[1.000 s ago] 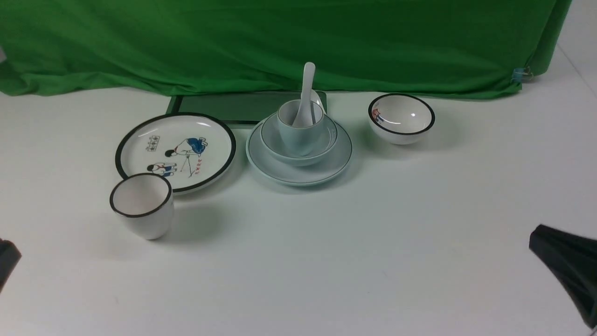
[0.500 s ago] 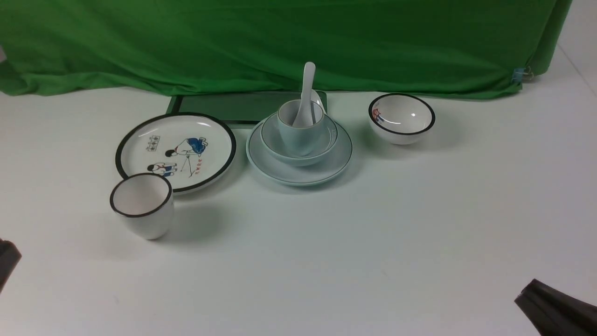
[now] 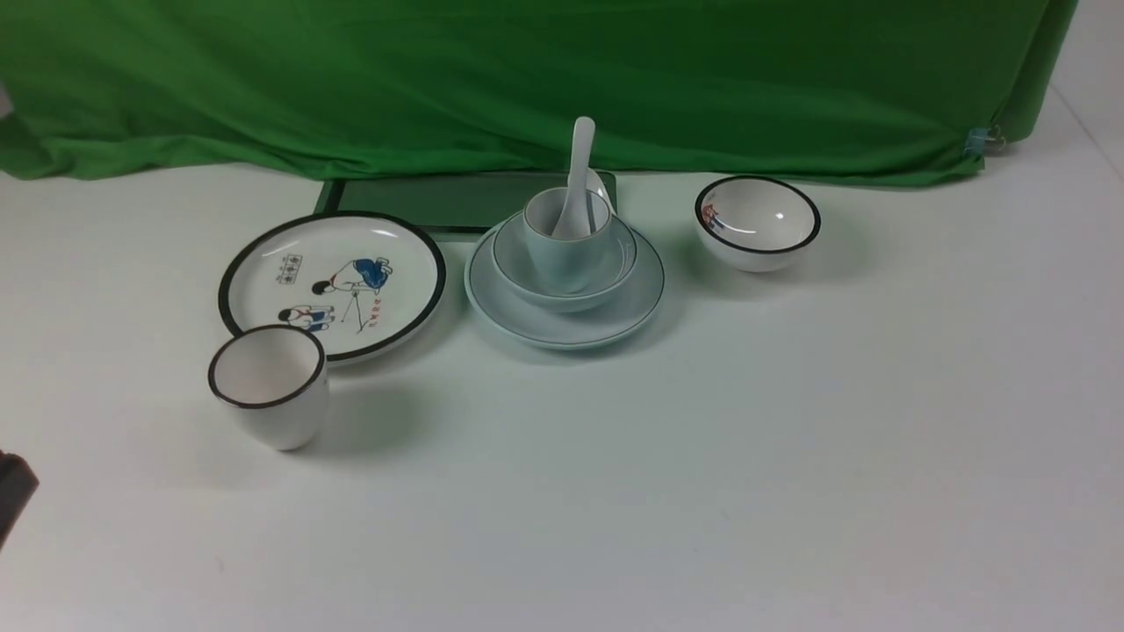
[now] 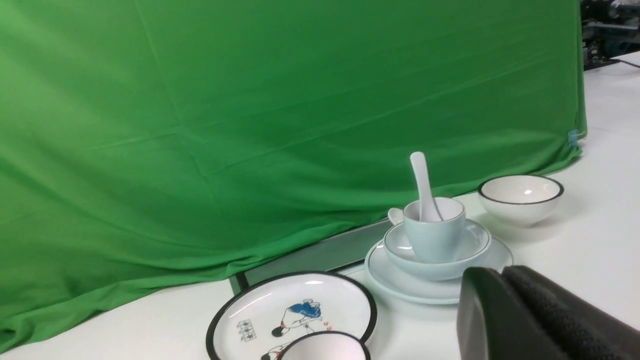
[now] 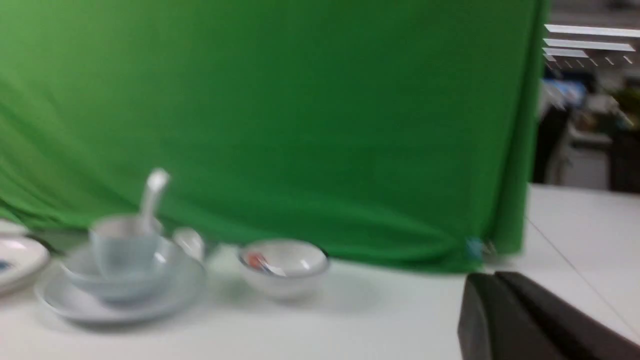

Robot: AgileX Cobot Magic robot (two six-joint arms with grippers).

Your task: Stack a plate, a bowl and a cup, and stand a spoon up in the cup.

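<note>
The pale blue-green plate (image 3: 619, 309) lies at the table's back centre. The matching bowl (image 3: 518, 263) sits on it, and the pale blue cup (image 3: 566, 259) stands in the bowl. A white spoon (image 3: 580, 158) stands in the cup with its handle up. The left wrist view shows the same stack: plate (image 4: 400, 285), bowl (image 4: 435, 270), cup (image 4: 434, 240), spoon (image 4: 422, 180). My left gripper (image 4: 502, 272) is shut and empty, raised at the near left edge (image 3: 13, 491), far from the stack. My right gripper (image 5: 495, 277) is shut and empty, and is out of the front view.
A white black-rimmed plate (image 3: 404, 290) with cartoon figures lies left of the stack. A white black-rimmed cup (image 3: 268, 391) stands in front of it. A small white black-rimmed bowl (image 3: 757, 224) sits right of the stack. A dark tray (image 3: 439, 200) and green cloth (image 3: 527, 79) close the back.
My right gripper has drawn back toward the near right corner and left the front view. The stack and the left gripper have not moved.
</note>
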